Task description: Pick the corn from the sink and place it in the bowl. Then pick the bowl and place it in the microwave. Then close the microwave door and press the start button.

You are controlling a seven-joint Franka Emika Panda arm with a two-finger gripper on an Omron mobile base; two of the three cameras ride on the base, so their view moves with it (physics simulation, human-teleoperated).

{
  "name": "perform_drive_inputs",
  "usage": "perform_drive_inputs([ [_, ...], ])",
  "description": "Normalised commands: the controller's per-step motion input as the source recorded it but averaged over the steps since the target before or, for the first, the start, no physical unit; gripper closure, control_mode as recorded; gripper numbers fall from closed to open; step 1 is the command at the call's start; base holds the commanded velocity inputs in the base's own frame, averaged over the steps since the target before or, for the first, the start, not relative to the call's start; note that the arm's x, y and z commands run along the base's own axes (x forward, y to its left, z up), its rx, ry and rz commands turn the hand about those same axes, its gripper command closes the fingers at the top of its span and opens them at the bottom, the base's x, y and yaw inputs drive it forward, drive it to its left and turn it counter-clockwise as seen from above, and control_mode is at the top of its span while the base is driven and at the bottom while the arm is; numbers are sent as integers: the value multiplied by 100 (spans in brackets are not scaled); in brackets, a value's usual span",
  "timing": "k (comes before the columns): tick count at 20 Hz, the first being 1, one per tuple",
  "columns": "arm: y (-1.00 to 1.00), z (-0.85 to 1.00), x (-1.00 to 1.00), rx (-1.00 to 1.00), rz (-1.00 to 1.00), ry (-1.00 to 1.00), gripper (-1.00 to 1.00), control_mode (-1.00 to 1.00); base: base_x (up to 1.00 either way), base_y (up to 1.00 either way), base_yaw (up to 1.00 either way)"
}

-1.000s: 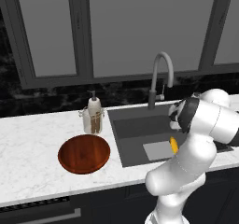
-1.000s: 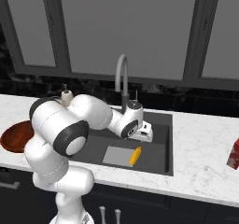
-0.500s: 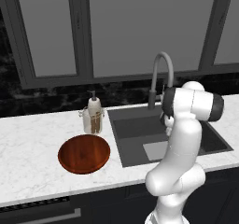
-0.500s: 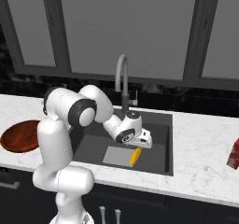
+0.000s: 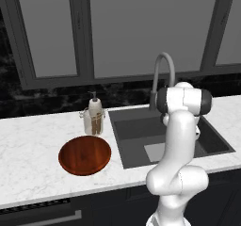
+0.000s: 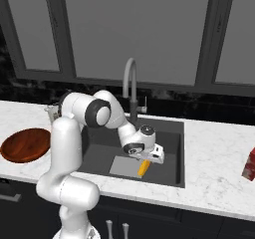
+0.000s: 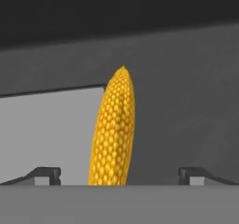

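Now, corn: the yellow-orange corn cob (image 7: pixel 113 129) lies on the floor of the sink, just at the right edge of a lighter grey rectangular patch (image 6: pixel 124 166) on the basin floor; in the hand view it runs lengthwise away from the camera, its pointed end farthest.
pincer: the pincer (image 6: pixel 149 157) hangs low inside the basin directly over the cob, its fingers spread wide (one dark fingertip (image 7: pixel 45 174) to each side of the cob in the hand view, neither touching it), nothing held.
sink: the dark grey rectangular sink (image 5: pixel 131 126) is set into the table, with a curved grey gooseneck faucet (image 6: pixel 130 86) rising at its back edge.
arm: the white arm (image 6: pixel 107 114) bends down from the left of the right base view into the basin; in the left base view its upper joints stand in front of the sink's right half.
bowl: the reddish-brown wooden bowl (image 5: pixel 84 155) sits upright on the white marble table (image 5: pixel 28 145), left of the sink and well apart from the cob.
other things: a soap dispenser bottle (image 5: pixel 94 117) stands just behind the bowl, near the sink's back left corner; a red box (image 6: pixel 249 164) stands at the far right of the table.
backdrop: dark-framed windows (image 5: pixel 127 29) run above a black marbled backsplash.
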Motion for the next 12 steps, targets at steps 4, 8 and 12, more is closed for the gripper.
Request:
perform_drive_inputs([
  [4, 5, -28, 0, 0, 0, 0, -100, -100, 0, 0, 0],
  [8, 19, -23, 13, 0, 0, 0, -100, -100, 0, 0, 0],
  [12, 18, -24, 26, 0, 0, 0, -100, -100, 0, 0, 0],
])
